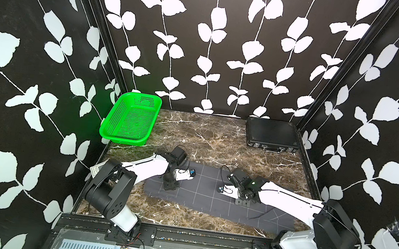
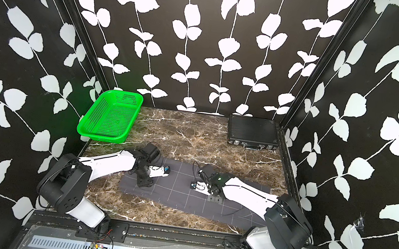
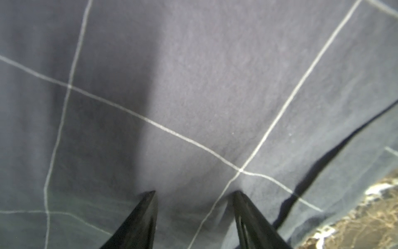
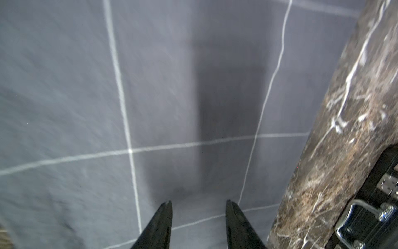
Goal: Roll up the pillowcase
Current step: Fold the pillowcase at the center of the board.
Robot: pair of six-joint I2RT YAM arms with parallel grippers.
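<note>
Lying flat near the front edge of the desk (image 1: 217, 137), the pillowcase (image 1: 200, 193) spreads beneath both arms. Left end effector (image 3: 195, 191) and right end effector (image 4: 198, 202) point down at it, jaws parted, gripping nothing; contact is unclear.

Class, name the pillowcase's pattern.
The pillowcase is dark grey with a white grid; left wrist view.

So the tabletop (image 1: 204, 141) is brown marble with white veins. A dark grey pillowcase (image 1: 205, 190) with a white grid is spread flat across the near half. There's a green mesh basket (image 1: 124, 139) sitting tilted at the far left corner, and a black latched case (image 1: 271, 134) lying flat at the far right corner.
</note>
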